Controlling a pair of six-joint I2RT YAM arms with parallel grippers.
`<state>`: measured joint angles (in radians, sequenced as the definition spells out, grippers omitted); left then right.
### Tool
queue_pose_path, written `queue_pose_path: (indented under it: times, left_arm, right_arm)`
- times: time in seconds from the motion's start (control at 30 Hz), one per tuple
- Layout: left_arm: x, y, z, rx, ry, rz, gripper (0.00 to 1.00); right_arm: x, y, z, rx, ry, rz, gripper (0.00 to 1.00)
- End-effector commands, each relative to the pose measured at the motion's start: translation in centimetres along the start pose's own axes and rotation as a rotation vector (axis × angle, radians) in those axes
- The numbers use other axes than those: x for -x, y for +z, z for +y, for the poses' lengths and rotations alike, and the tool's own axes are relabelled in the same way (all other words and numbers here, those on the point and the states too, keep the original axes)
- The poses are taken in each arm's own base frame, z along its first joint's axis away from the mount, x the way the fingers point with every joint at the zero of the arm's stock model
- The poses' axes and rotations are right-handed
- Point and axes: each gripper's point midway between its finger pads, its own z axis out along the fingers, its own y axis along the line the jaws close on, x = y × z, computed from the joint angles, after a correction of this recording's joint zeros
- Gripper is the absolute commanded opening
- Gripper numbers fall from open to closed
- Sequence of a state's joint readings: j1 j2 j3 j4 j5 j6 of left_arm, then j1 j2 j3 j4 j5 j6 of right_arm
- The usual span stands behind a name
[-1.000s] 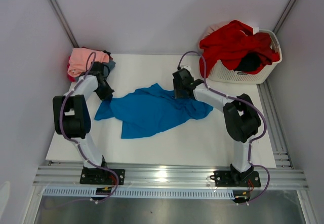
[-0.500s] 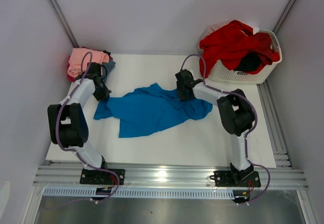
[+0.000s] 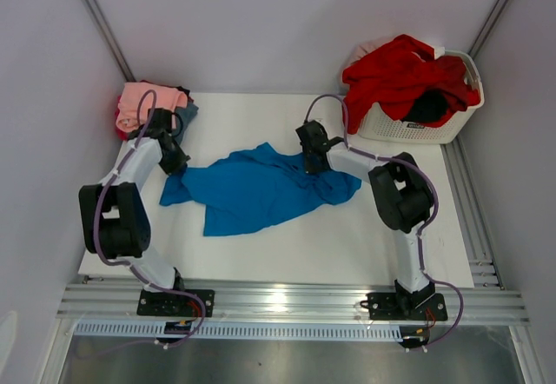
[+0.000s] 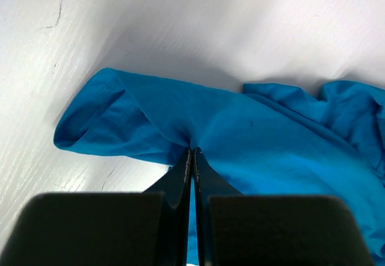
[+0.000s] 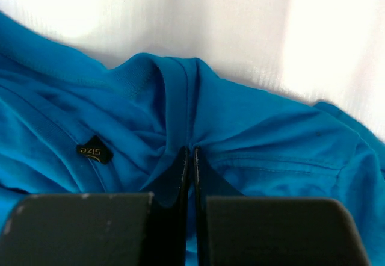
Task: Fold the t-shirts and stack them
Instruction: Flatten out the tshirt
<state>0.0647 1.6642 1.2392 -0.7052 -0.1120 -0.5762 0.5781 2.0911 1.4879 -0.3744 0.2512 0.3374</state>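
A bright blue t-shirt [image 3: 261, 188] lies crumpled across the middle of the white table. My left gripper [image 3: 176, 163] is shut on its left end; the left wrist view shows the cloth [image 4: 252, 139] pinched at my left gripper's [image 4: 192, 150] tips, beside a sleeve opening. My right gripper [image 3: 311, 160] is shut on the shirt's upper right part, and the right wrist view shows the collar band [image 5: 177, 97] bunched at my right gripper's [image 5: 190, 150] tips, near a black size label [image 5: 94, 151]. Folded tees [image 3: 143, 106], salmon pink on top, sit at the back left.
A white slatted basket [image 3: 408, 125] at the back right holds a red tee [image 3: 400, 76] and a black one [image 3: 427, 106]. Purple cables loop along both arms. Grey walls close in on three sides.
My right gripper has lowered and closed on the blue shirt's collar. The left arm drew back a little, still gripping the shirt's left end.
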Motion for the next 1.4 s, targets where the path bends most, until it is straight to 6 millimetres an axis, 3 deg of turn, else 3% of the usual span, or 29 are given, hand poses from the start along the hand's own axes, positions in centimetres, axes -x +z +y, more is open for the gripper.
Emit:
queue_pose_path:
  times: [0.0,0.17,0.3,0.4,0.43,0.57,0.73,0.77,0.83,0.97,1.13,1.17,1.3,1.37]
  left_arm:
    - [2.0,-2.5,-0.1,-0.03,-0.03,-0.095,0.01]
    - [2.8,-4.7,-0.3,-0.055,-0.035,-0.143,0.0]
    - [3.2,-6.9,0.0,-0.072,-0.048,-0.189,0.01]
    - [3.4,-8.7,0.2,-0.089,-0.057,-0.23,0.0]
    - [3.3,-9.7,0.3,-0.102,-0.062,-0.248,0.0]
    - [2.3,-10.7,0.9,-0.108,-0.06,-0.27,0.0]
    - [0.5,-11.7,2.0,-0.078,-0.048,-0.29,0.01]
    - [-0.2,-11.8,2.4,-0.076,-0.044,-0.284,0.0]
    - [-0.7,-13.2,3.2,-0.084,-0.047,-0.324,0.0]
    - [-3.9,-15.6,3.9,-0.142,-0.003,-0.343,0.0]
    - [-7.5,-18.4,5.1,-0.238,0.03,-0.349,0.0]
    - [-8.4,-18.6,5.1,-0.257,0.043,-0.329,0.0]
    - [-13.0,-17.7,6.3,-0.273,0.061,-0.202,0.0]
    - [-13.9,-18.6,5.8,-0.314,0.067,-0.18,0.01]
  right_arm:
    - [1.8,-0.9,0.4,-0.022,-0.019,-0.058,0.0]
    - [5.3,-4.6,-1.0,-0.12,-0.064,-0.171,0.0]
    - [8.8,-9.8,-3.6,-0.207,-0.06,-0.293,0.0]
    - [10.2,-12.6,-6.6,-0.292,-0.042,-0.348,0.0]
    - [11.1,-14.6,-7.3,-0.298,-0.016,-0.389,0.0]
    - [11.4,-18.4,-10.2,-0.32,0.051,-0.447,0.0]
    - [8.2,-20.3,-12.5,-0.375,0.066,-0.418,0.0]
    - [7.8,-21.5,-13.2,-0.393,0.071,-0.424,0.0]
    - [7.0,-22.6,-14.0,-0.412,0.098,-0.426,0.0]
    - [5.1,-25.5,-14.7,-0.385,0.145,-0.401,0.0]
    - [1.1,-26.8,-13.3,-0.342,0.16,-0.337,0.0]
    - [-0.9,-26.8,-12.8,-0.335,0.133,-0.288,0.0]
    - [-5.3,-28.0,-11.4,-0.244,0.176,-0.243,0.0]
    - [-7.4,-27.6,-10.5,-0.195,0.196,-0.194,0.0]
